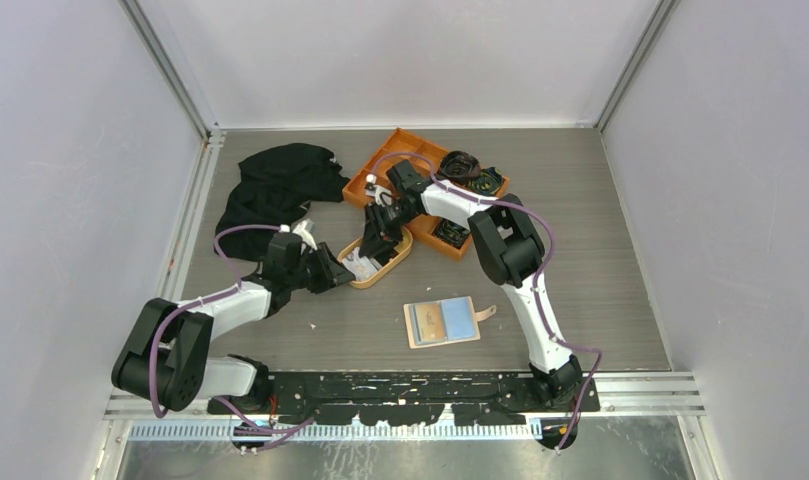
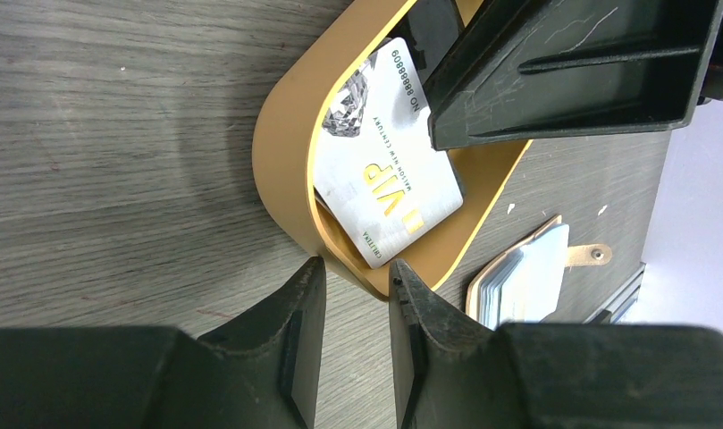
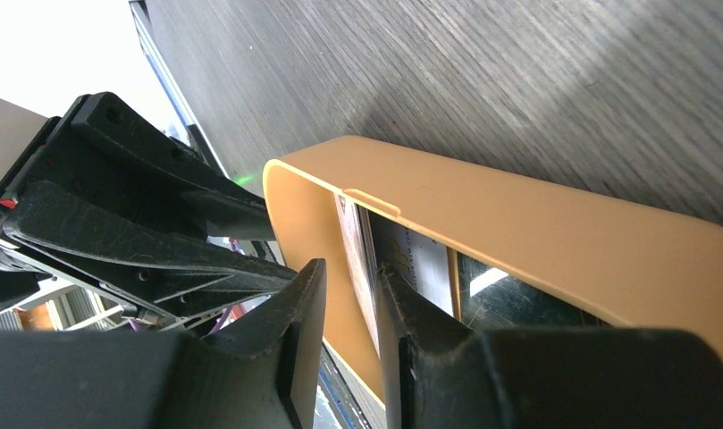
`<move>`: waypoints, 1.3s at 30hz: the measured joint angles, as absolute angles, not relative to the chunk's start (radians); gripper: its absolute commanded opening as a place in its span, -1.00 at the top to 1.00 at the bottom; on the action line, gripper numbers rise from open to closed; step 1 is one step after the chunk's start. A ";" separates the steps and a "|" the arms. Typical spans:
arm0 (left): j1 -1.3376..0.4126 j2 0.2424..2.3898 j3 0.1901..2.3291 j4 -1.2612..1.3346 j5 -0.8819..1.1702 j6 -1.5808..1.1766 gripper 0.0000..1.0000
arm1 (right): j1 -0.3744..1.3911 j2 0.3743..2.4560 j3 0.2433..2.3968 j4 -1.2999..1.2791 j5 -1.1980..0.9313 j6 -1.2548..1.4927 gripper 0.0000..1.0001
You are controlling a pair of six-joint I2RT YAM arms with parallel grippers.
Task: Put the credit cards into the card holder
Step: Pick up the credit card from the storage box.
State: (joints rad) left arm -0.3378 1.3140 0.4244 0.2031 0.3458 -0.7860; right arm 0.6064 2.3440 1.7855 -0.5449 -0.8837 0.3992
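An oval orange dish (image 1: 399,256) holds the credit cards: a white VIP card (image 2: 384,170) lies flat, with a black card (image 2: 429,31) beyond it. Another white card (image 3: 356,232) stands on edge inside the dish. My right gripper (image 3: 351,268) reaches down into the dish, and the upright card sits between its fingers. The card rests against one finger and a gap shows at the other. My left gripper (image 2: 356,273) pinches the dish's curved end rim (image 2: 290,192). The beige card holder (image 1: 442,321) lies open near the table's front with a light blue card in it.
A large orange divided tray (image 1: 410,150) with dark items stands behind the dish. A black cloth (image 1: 280,185) is heaped at the back left. The card holder (image 2: 518,277) also shows past the dish in the left wrist view.
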 measured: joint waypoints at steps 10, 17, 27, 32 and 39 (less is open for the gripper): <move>-0.333 1.317 0.429 0.197 0.352 -0.785 0.41 | 0.604 2.344 1.785 -0.535 -0.928 0.403 0.37; -0.332 1.318 0.430 0.196 0.354 -0.785 0.41 | 0.605 2.344 1.786 -0.526 -0.970 0.415 0.37; -0.332 1.323 0.438 0.189 0.355 -0.780 0.41 | 0.607 2.344 1.792 -0.567 -0.887 0.341 0.36; -0.332 1.326 0.439 0.188 0.358 -0.779 0.41 | 0.608 2.344 1.792 -0.557 -0.907 0.354 0.40; -0.332 1.327 0.440 0.193 0.360 -0.778 0.41 | 0.627 2.344 1.784 -0.508 -1.011 0.413 0.41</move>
